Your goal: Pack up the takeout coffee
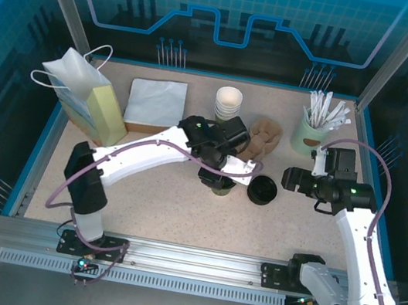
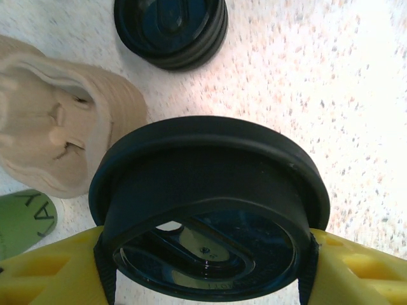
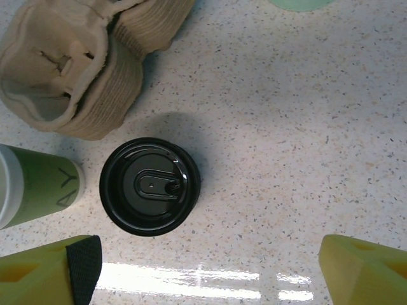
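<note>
The left pincer (image 2: 206,270) was clamped on a black plastic lid (image 2: 210,184), one finger at each side, close beside the pulp cup tray (image 2: 57,140). The paper cup (image 3: 41,190), white above a green band, stood on the surface just beside that tray. The right pincer (image 3: 203,270) was spread wide and empty over bare table beside a stack of black lids (image 3: 149,186) near the tray.

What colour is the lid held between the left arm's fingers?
Black and glossy. The lid shows best in the left wrist view.

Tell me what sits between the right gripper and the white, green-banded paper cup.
A stack of round black plastic lids stands between the right gripper and the cup, in the top view.
</note>
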